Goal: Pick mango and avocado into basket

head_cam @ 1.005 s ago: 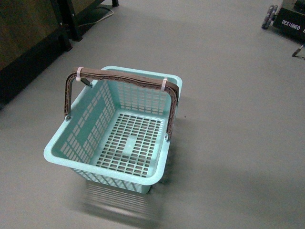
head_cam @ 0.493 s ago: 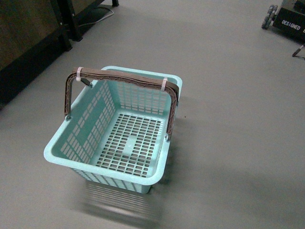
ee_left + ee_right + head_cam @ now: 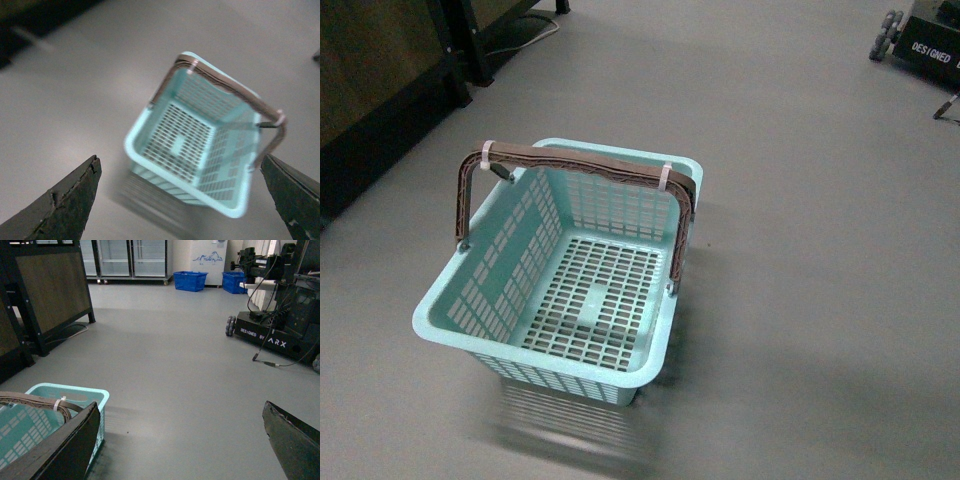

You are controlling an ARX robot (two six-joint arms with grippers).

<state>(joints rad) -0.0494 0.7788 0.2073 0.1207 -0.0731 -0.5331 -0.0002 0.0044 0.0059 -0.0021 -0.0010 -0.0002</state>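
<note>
The left end effector (image 3: 179,159) showed two dark, wedge-shaped fingers (image 3: 70,205) that tapered to blunt points. Their surface was matt and grainy, grey-black, and one had a nicked, chipped inner edge near its tip. The right end effector (image 3: 181,405) had a matching pair of fingers (image 3: 62,450), black-brown, flat-sided and straight-edged, with a faint dull sheen.

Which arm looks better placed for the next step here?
Left, tentatively. The left gripper, open, points down at the empty basket; the right gripper, also open, faces across the floor, basket at its view's edge. No mango or avocado shows, so picking reach cannot be judged.
</note>
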